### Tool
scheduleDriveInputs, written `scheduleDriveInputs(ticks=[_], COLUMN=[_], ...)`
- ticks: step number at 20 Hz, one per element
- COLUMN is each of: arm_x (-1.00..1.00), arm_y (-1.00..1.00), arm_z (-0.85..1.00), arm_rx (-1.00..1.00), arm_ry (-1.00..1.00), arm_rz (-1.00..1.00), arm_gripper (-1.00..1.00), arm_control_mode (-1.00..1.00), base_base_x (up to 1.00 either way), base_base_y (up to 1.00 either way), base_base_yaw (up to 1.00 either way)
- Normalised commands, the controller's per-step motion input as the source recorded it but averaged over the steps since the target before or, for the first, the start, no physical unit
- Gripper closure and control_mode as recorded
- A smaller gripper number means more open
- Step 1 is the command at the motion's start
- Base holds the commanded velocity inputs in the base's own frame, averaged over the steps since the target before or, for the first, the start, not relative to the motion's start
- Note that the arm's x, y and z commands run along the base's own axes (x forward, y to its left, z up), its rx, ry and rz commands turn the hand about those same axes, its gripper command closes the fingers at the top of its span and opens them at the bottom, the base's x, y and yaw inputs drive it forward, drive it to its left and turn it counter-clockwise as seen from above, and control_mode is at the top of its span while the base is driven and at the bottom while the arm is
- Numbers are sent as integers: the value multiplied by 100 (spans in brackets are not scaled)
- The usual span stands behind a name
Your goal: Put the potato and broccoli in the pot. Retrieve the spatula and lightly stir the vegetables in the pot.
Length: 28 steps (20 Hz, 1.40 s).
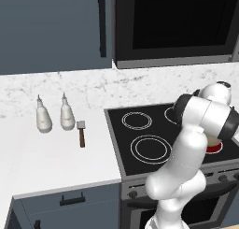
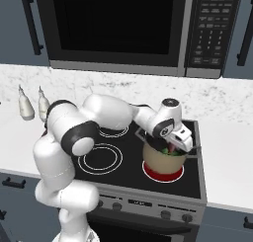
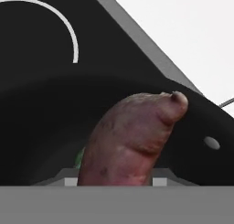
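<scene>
On the pale, smooth counter [image 1: 46, 162] at the far left stand two white bottles [image 1: 43, 116] with pointed tips, bulbous and glossy. Just beside them lies the spatula [image 1: 81, 132], its reddish-brown handle thin and straight, its blade square and silver-grey. The wall behind is white marble with grey veining.

Next comes the black glass stove [image 2: 118, 162], with thin white burner rings and a row of round grey knobs along its front. Above it hangs a dark microwave [image 2: 138, 28]; its keypad marks are too small to read.

On the glowing red burner sits the pot [image 2: 163, 162], round, tan and matte, dark inside. The gripper [image 2: 174, 146] hangs at its mouth, clenched on the potato [image 3: 132, 136], a rough, blotchy, reddish-brown tuber with a knobbly tip, held over the dark interior. A sliver of green broccoli [image 3: 80, 158] peeks from behind it, inside the pot.
</scene>
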Motion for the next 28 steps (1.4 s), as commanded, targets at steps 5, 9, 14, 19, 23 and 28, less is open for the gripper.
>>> scheduleDriveInputs(ticks=[5, 9, 14, 19, 23, 28], arm_x=[8, -35, -23, -19, -56, -96], arm_y=[4, 21, 17, 34, 48, 53], arm_z=[-27, -1, 11, 33, 51, 55], arm_rx=[1, 0, 0, 0, -3, -7], arm_ry=[2, 0, 0, -2, -12, -16], arm_rz=[0, 0, 0, 0, 1, 8], arm_gripper=[-100, -100, -100, -100, -100, -100], arm_control_mode=[-100, -100, -100, -100, -100, -100], base_base_x=[0, 0, 0, 0, 0, 0], base_base_y=[0, 0, 0, 0, 0, 0], base_base_yaw=[0, 0, 0, 0, 0, 0])
